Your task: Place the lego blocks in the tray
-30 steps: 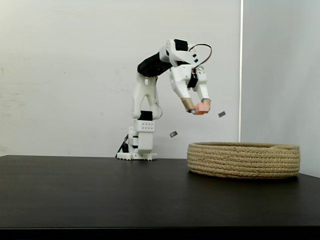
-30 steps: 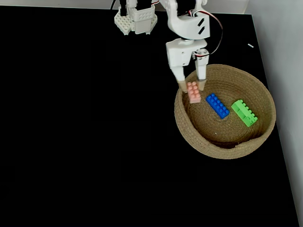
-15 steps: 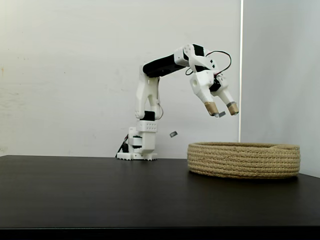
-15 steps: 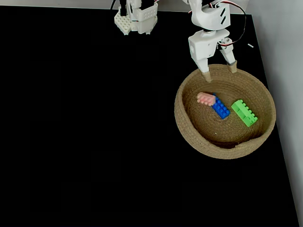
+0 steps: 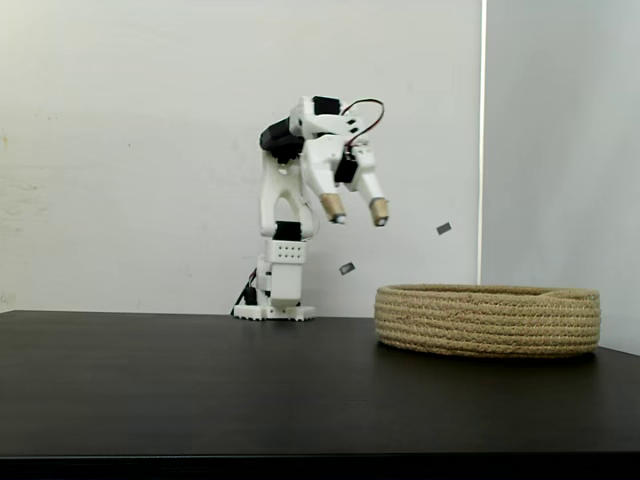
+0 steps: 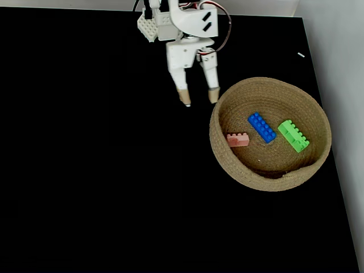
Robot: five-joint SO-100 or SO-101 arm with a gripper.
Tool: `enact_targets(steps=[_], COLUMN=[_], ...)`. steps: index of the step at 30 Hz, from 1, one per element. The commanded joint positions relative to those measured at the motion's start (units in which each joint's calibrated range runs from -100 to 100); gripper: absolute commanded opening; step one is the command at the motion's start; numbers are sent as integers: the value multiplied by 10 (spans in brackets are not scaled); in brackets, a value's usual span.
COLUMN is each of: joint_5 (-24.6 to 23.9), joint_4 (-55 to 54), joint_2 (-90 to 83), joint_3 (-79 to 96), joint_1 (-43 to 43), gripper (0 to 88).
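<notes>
The black table (image 6: 85, 170) spreads wide in both fixed views, and the tray (image 6: 271, 183), a round basket of coiled tan rope, sits on its right part. From the side the tray (image 5: 488, 320) shows as a low, broad band of rope resting flat on the table top (image 5: 200, 390), and its wall hides what lies inside.

From above, all three lego blocks lie on the tray's floor. The pink brick (image 6: 238, 140) is at the left of the floor, close under the left wall; its long axis runs left to right, and it seems to lie on its side, so that its studs face the far edge of the table. Just right of it, apart from it, the blue brick (image 6: 261, 127) lies near the middle with studs up, its long axis slanting from far-left to near-right. The green brick (image 6: 294, 136) lies further right, on its side with its studs facing far-right, on much the same slant, roughly parallel to the blue one and not touching it.

Farther back, the gripper (image 6: 198, 99) hangs over bare table just left of the tray's far-left rim, fingertips pointing toward the near side. Its two fingers are spread apart and hold nothing. In the side view the gripper (image 5: 356, 213) is well above the table, left of the tray, fingers angled downward. The arm's white base (image 5: 274, 300) stands at the far edge against the pale wall (image 5: 130, 150).
</notes>
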Motion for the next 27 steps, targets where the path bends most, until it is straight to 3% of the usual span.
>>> enact_targets(steps=[1,5,13,21,27], joint_5=[28,59,85,84,84], joint_4=[-54,-61,-47,118,238], joint_2=[-172,-311,-547,-698,-701], joint_3=[151,274,550,677,703], joint_1=[80,136,184,183,180], gripper=[79,10,0,0,0])
